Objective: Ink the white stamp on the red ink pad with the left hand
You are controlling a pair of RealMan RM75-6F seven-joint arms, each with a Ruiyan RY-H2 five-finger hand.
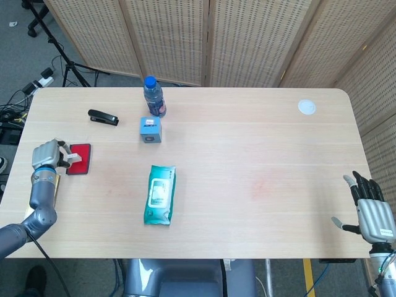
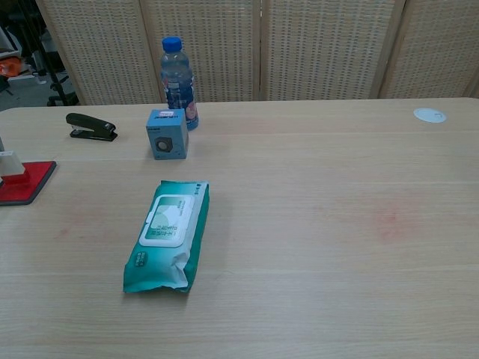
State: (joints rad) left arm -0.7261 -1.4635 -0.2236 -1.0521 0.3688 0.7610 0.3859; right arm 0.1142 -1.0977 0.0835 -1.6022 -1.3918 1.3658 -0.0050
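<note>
The red ink pad (image 1: 80,159) lies near the table's left edge, also seen in the chest view as the ink pad (image 2: 28,182). My left hand (image 1: 46,154) sits just left of it and pinches the white stamp (image 1: 73,159). The stamp (image 2: 11,164) is upright over the pad's left part; whether its face touches the pad I cannot tell. In the chest view the left hand itself is cut off by the frame's left edge. My right hand (image 1: 372,213) hangs at the table's front right corner, fingers spread, holding nothing.
A black stapler (image 1: 103,117) lies behind the pad. A blue box (image 1: 150,130) and a water bottle (image 1: 153,96) stand further right. A teal wipes pack (image 1: 160,194) lies mid-table. A small white disc (image 1: 306,107) sits at the back right.
</note>
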